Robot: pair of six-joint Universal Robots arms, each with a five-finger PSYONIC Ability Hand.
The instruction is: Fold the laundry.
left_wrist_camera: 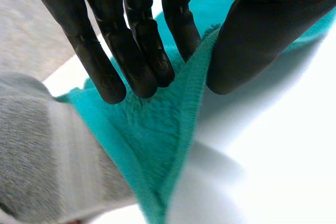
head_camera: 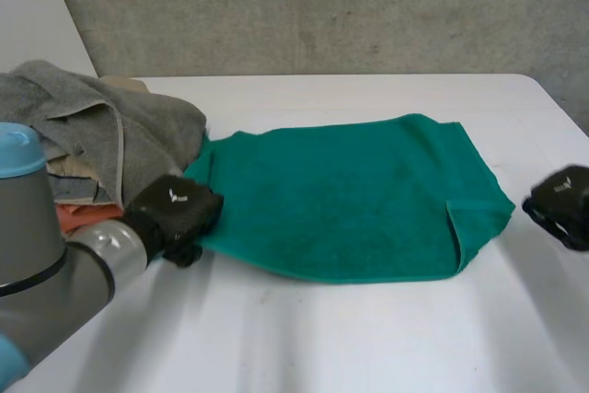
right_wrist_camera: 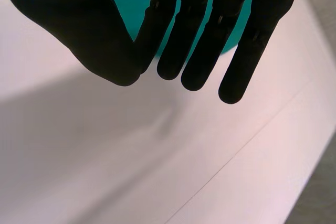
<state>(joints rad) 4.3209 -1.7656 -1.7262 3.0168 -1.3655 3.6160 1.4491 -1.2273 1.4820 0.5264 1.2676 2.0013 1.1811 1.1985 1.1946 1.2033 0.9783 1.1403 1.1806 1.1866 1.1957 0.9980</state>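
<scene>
One near-left corner of the green towel point(head_camera: 350, 195), spread left-to-right on the table point(head_camera: 368, 338), is being pinched by the left hand point(head_camera: 175, 207). The right hand point(head_camera: 563, 204) is being held open off its right edge.

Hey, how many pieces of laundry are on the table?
5, as far as shows: a green towel spread flat in the middle, and, piled by the left hand, a grey towel on top, a beige cloth, a blue-grey cloth and an orange cloth beneath. More may be hidden inside.
</scene>
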